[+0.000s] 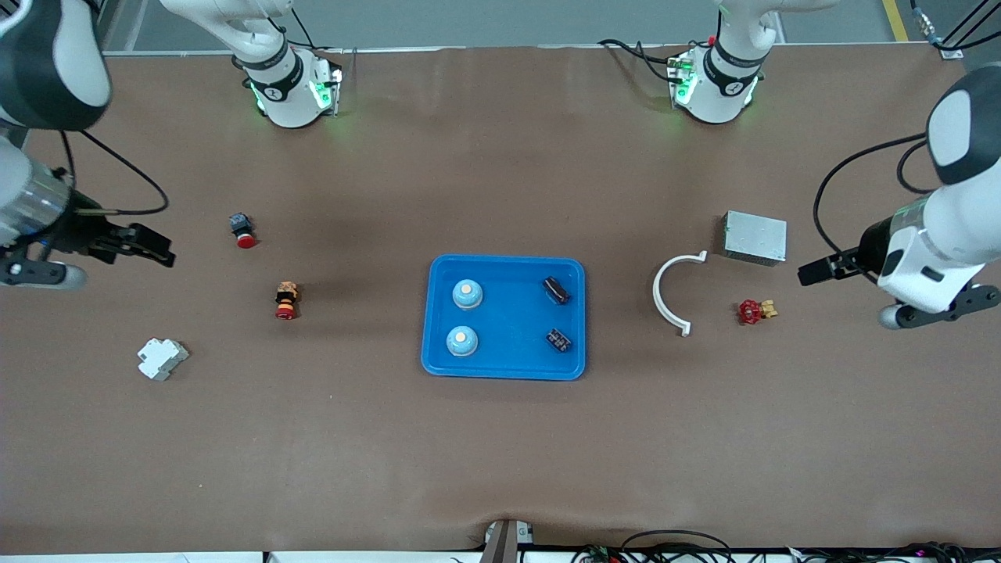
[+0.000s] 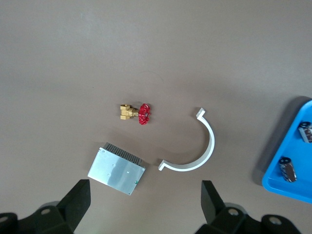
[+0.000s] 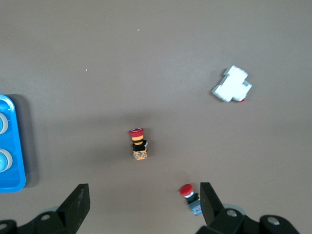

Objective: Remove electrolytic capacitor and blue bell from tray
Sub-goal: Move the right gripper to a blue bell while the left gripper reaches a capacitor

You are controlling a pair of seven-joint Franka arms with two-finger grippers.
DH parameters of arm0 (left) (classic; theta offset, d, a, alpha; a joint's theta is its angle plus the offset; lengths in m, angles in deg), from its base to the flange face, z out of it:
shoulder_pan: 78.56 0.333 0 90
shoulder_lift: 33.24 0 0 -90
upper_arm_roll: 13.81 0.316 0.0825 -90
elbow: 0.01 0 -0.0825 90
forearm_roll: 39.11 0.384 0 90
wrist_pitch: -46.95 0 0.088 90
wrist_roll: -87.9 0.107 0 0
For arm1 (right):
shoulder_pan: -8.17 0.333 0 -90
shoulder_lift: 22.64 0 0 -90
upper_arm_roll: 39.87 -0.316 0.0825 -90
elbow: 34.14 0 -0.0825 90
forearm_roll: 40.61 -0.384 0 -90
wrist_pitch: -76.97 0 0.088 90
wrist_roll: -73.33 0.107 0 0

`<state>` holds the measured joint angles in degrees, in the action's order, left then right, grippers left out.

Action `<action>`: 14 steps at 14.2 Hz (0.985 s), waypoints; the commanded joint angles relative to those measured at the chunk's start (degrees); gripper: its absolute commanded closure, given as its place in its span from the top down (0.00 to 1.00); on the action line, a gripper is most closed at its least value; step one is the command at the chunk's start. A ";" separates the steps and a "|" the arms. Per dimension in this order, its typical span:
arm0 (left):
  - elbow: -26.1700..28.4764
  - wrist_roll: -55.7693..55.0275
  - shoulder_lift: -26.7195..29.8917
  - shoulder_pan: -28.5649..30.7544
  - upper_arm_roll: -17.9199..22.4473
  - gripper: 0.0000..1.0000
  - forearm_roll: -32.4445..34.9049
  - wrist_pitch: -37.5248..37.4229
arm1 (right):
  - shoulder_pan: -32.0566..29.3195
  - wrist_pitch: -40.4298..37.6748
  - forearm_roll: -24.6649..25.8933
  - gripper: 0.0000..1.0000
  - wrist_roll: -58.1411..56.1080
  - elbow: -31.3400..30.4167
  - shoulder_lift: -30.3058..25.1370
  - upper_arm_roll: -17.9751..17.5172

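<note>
A blue tray [image 1: 508, 314] lies mid-table. In it are two blue-and-white bells [image 1: 467, 293] [image 1: 461, 341] toward the right arm's end and two black capacitors [image 1: 556, 290] [image 1: 559, 340] toward the left arm's end. My left gripper [image 1: 817, 272] is open and empty over bare table at the left arm's end; its wrist view [image 2: 145, 204] shows the tray's corner [image 2: 295, 146] with both capacitors [image 2: 287, 169] [image 2: 307, 131]. My right gripper [image 1: 152, 246] is open and empty over bare table at the right arm's end; its wrist view [image 3: 144, 207] shows the tray's edge [image 3: 14, 146].
Toward the left arm's end lie a white curved clamp [image 1: 672, 293], a silver box [image 1: 755, 237] and a red-handled brass valve [image 1: 755, 311]. Toward the right arm's end lie a red push button [image 1: 243, 231], a red-and-orange button [image 1: 287, 301] and a white breaker [image 1: 162, 358].
</note>
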<state>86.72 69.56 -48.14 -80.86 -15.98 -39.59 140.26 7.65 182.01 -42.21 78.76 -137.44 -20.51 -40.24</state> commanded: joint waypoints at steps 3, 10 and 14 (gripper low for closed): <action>-1.21 -7.47 -4.26 -3.58 -0.20 1.00 -1.36 1.79 | 7.97 4.02 -0.43 1.00 13.53 -4.62 -1.08 0.11; -1.47 -24.00 -9.44 -12.45 -1.16 1.00 -2.42 5.12 | 24.14 13.07 -0.52 1.00 37.25 -4.71 6.21 0.11; -3.14 -33.93 -13.83 -18.08 -1.08 1.00 -2.15 9.42 | 31.35 20.80 -0.61 1.00 47.80 -4.54 13.76 0.11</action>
<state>85.98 39.57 -59.55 -97.57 -17.43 -41.11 148.43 35.94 199.56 -42.43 121.74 -142.39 -10.18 -40.88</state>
